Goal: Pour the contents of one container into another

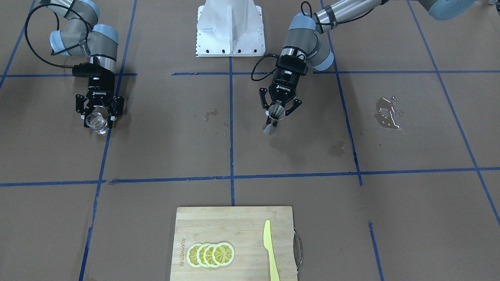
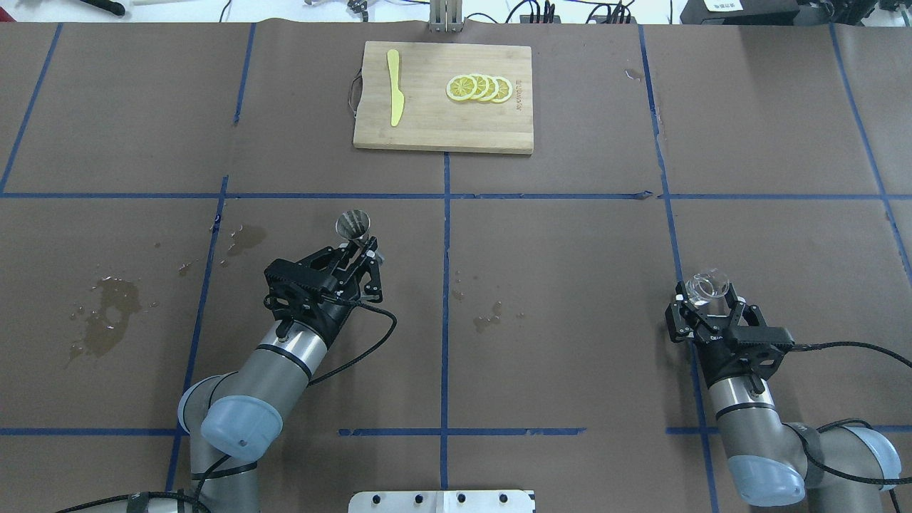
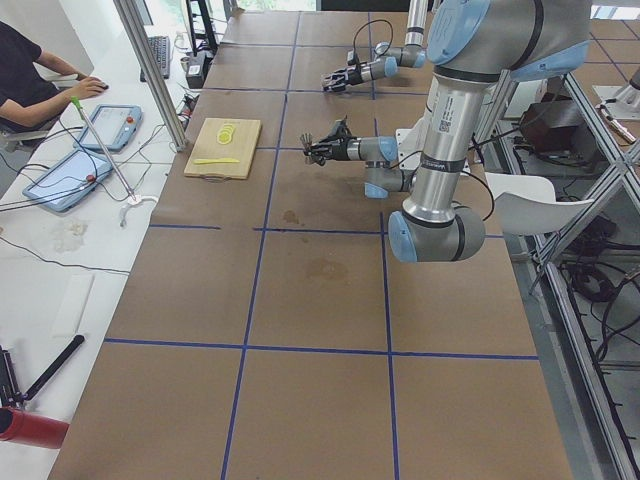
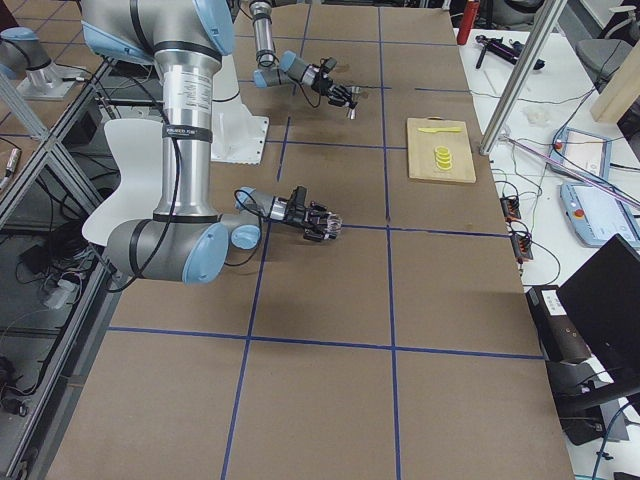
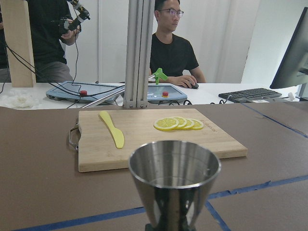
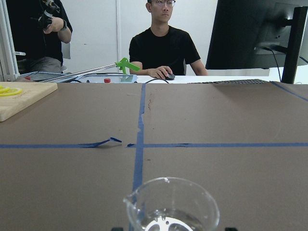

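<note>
A small clear glass beaker (image 2: pixel 707 285) with a pour spout sits between the fingers of my right claw (image 2: pixel 709 296), which is closing on its sides. It lies nearer the robot than the cutting board (image 2: pixel 442 132) and well off to the board's right. The right wrist camera shows what may be a little clear liquid at its bottom.

The steel jigger (image 2: pixel 353 224), shaped like an hourglass, is pinched at its narrow waist by my left claw (image 2: pixel 361 251). It lies nearer the robot than the board, about in line with the board's handle end. Its wide mouth faces up in the left wrist camera, and I see no liquid inside.

The two vessels are well apart. On the board lie fanned lemon slices (image 2: pixel 479 87) and a yellow knife (image 2: pixel 394 96). Wet patches (image 2: pixel 107 313) mark the table far to the board's left, on the robot's side.

I judge only the left grasp done and the pour not yet begun. Next I would grip the beaker, bring it across toward the jigger, set its spout just above the wide mouth, then tip slowly while the jigger is held level.
</note>
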Available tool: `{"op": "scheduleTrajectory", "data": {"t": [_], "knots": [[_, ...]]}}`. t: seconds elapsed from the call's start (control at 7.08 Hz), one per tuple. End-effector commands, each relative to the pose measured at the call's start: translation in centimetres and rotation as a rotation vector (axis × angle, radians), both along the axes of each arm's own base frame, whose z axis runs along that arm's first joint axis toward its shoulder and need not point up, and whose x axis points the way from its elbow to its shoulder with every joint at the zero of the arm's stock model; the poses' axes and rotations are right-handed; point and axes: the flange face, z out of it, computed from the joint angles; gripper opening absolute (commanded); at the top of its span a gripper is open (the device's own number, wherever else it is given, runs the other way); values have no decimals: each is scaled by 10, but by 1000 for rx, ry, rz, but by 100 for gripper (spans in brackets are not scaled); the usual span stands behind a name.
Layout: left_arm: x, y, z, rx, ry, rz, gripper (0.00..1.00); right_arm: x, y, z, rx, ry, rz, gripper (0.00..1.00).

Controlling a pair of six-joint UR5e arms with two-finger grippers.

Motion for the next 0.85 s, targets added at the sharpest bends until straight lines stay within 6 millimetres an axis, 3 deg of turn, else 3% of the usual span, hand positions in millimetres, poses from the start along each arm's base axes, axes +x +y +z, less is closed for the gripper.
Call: {"op": "scheduleTrajectory", "data": {"t": [0.0, 0.14, 0.28, 0.56, 0.71], "knots": [[0, 0, -1, 0, 2, -1, 0, 4, -1, -4, 20, 15, -19, 21], [-1, 0, -2, 1, 5, -1, 0, 6, -1, -11, 43, 43, -48, 17], [-1, 0, -2, 1, 5, 1, 0, 8, -1, -21, 65, 32, -79, 2], [-1, 0, -4, 2, 9, -1, 0, 20, 1, -6, 85, -77, -86, 0], [-2, 0, -5, 2, 11, 1, 0, 22, 2, -11, 103, -58, -142, 0]]}}
